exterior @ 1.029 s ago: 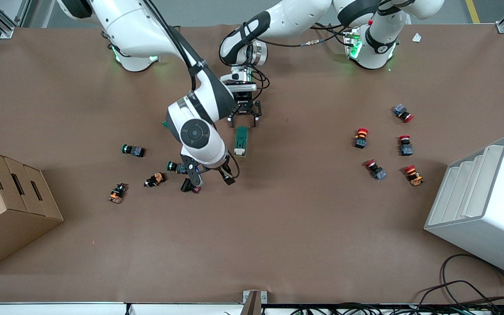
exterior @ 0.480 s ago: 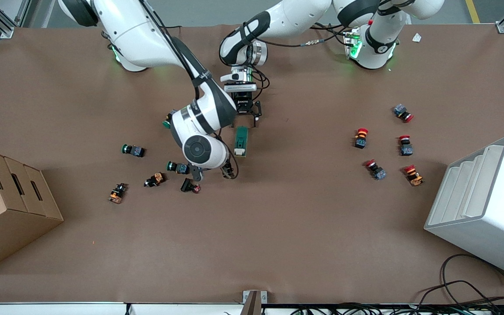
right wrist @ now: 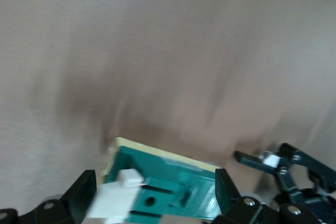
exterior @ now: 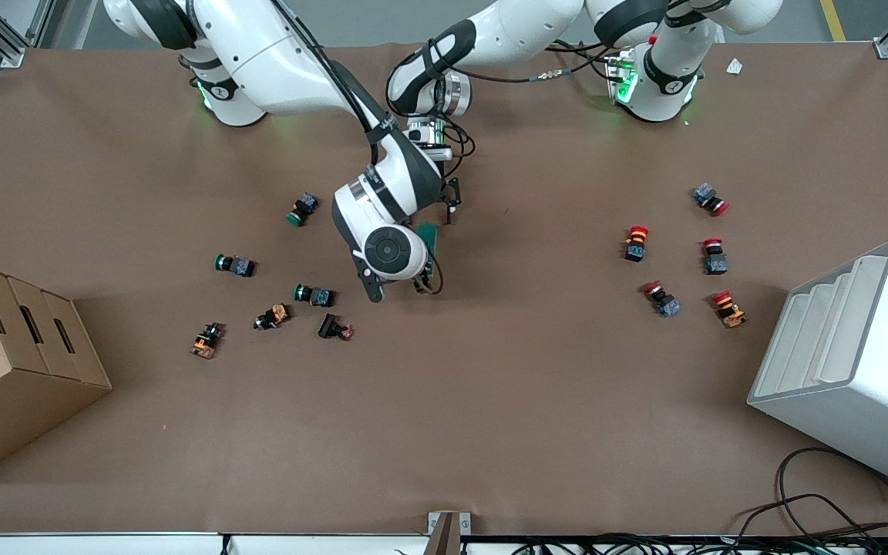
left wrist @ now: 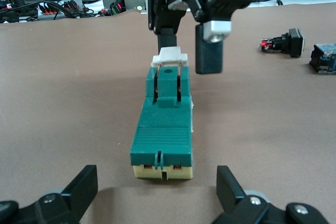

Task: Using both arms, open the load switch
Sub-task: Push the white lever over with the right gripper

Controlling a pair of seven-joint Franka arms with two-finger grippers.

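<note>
Near-to-far rundown. Nearest the front camera sits the lever end of the load switch (left wrist: 163,124), which lies flat on the brown table (exterior: 490,401) about mid-table, long axis running away from that camera. The white lever (left wrist: 169,57) looks folded down against the green body, so the switch isn't open yet.

The right gripper (left wrist: 188,56) hangs low over that lever end. Its claw is spread wide and has hold of nothing. In the left wrist view one finger sits right by the lever and the other just beside the switch body. Whether either one actually touches is impossible to tell.

Further along, at the cream-coloured end of the switch, is the left gripper (left wrist: 156,182). It's also wide open and empty, down near the table, with that end of the block lined up in the gap between its fingers but not yet between them.

The loose green push button (exterior: 314,294) and its neighbours toward the right arm's end of the table are well apart from all this and don't matter here.

Best guess on the step: both arms are in the approach and line-up phase, with no grasp made. The next move probably calls for the left claw to slide forward and pinch the body so it can't skid. After that, the right claw can close on or hook the lever and swing it up. If the block isn't pinned first, it'll likely just slide along the table.
</note>
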